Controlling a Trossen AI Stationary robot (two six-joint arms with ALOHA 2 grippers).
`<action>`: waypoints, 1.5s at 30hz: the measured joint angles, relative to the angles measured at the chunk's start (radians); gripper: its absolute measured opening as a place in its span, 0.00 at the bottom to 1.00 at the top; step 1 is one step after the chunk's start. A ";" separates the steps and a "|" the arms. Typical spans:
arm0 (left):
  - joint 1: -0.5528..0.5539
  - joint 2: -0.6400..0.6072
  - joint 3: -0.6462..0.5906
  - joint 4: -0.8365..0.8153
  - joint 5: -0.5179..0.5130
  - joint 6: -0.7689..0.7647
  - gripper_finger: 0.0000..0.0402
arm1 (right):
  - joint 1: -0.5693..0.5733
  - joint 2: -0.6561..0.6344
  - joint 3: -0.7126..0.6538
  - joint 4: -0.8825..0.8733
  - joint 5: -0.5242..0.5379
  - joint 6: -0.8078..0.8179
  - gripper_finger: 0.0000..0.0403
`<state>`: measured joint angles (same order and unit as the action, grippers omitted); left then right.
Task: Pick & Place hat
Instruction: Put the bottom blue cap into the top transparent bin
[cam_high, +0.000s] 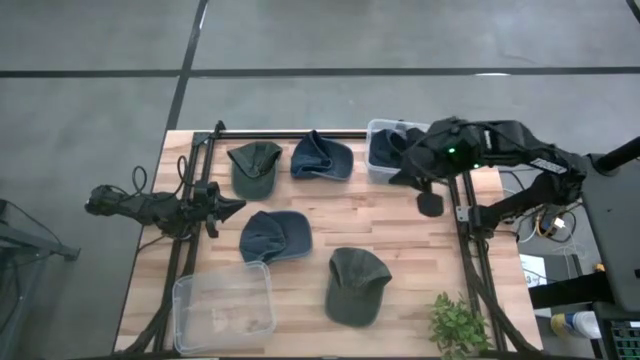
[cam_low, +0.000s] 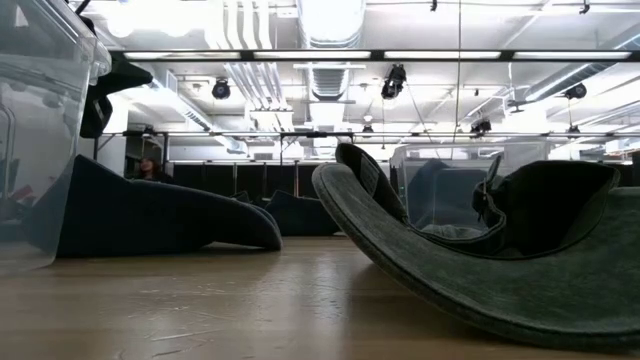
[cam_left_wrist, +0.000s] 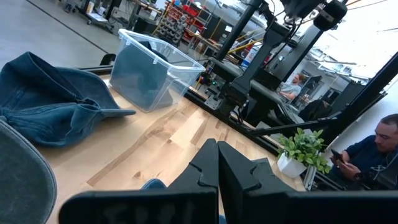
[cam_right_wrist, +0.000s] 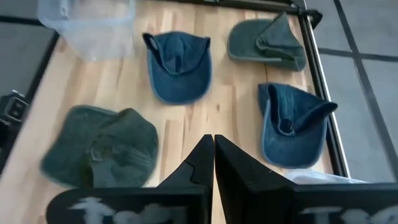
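Note:
Four hats lie on the table: a green one at the far left (cam_high: 254, 168) (cam_right_wrist: 267, 40), a blue one beside it (cam_high: 322, 158) (cam_right_wrist: 292, 124) (cam_left_wrist: 50, 102), a blue one in the middle (cam_high: 275, 236) (cam_right_wrist: 177, 65), and a green one toward the near edge (cam_high: 357, 285) (cam_right_wrist: 99, 146) (cam_low: 480, 250). A fifth, blue hat sits inside the clear bin at the far right (cam_high: 385, 150) (cam_left_wrist: 152, 71). My right gripper (cam_high: 408, 170) (cam_right_wrist: 213, 146) is shut and hangs raised over that bin. My left gripper (cam_high: 238, 207) (cam_left_wrist: 217, 152) is shut, at the table's left, left of the middle blue hat.
A second clear bin (cam_high: 224, 305) (cam_right_wrist: 87, 22) stands at the near left corner. A small potted plant (cam_high: 460, 325) (cam_left_wrist: 305, 149) stands at the near right corner. Dark frame rails run along the left and right sides. A person (cam_left_wrist: 373, 155) sits beyond the table.

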<state>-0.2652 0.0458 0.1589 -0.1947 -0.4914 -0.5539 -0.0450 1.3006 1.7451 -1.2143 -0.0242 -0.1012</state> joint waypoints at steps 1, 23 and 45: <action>0.000 0.000 0.000 0.000 0.000 0.000 0.00 | 0.000 0.012 0.000 0.000 0.001 -0.002 0.02; 0.000 0.000 0.000 0.019 0.000 -0.009 0.00 | 0.028 0.236 -0.001 0.108 -0.005 -0.035 0.02; 0.000 0.000 0.000 0.086 0.000 0.004 0.00 | 0.025 0.590 -0.001 0.394 -0.082 -0.064 0.02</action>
<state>-0.2650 0.0456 0.1588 -0.1084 -0.4915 -0.5495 -0.0196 1.8909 1.7443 -0.8208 -0.1066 -0.1651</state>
